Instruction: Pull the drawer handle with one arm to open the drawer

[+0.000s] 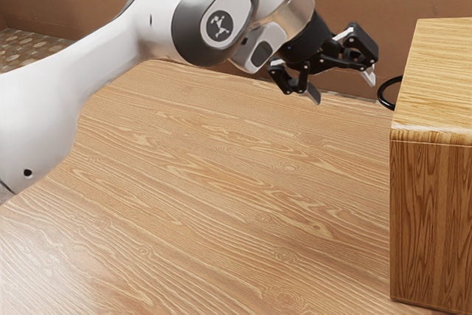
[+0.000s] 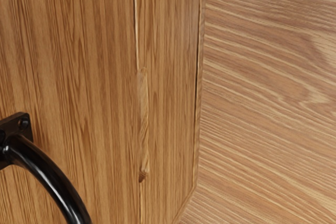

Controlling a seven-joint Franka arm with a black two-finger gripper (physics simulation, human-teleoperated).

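Observation:
A wooden drawer cabinet (image 1: 433, 167) stands at the exterior view's right edge on the table. Its black curved handle (image 1: 386, 93) juts from the cabinet's far face, partly hidden by the cabinet's corner. My black gripper (image 1: 344, 82) hovers above the table just left of the handle, open, with nothing between its fingers and a small gap to the handle. In the wrist view the handle (image 2: 39, 174) arcs off a black mounting plate on the drawer front (image 2: 94, 77), close to my hand, and a thin seam runs down the wood beside it.
The wooden table (image 1: 221, 182) stretches wide below and to the left of my arm. A brown wall closes the back of the scene. Patterned floor shows at the far upper left.

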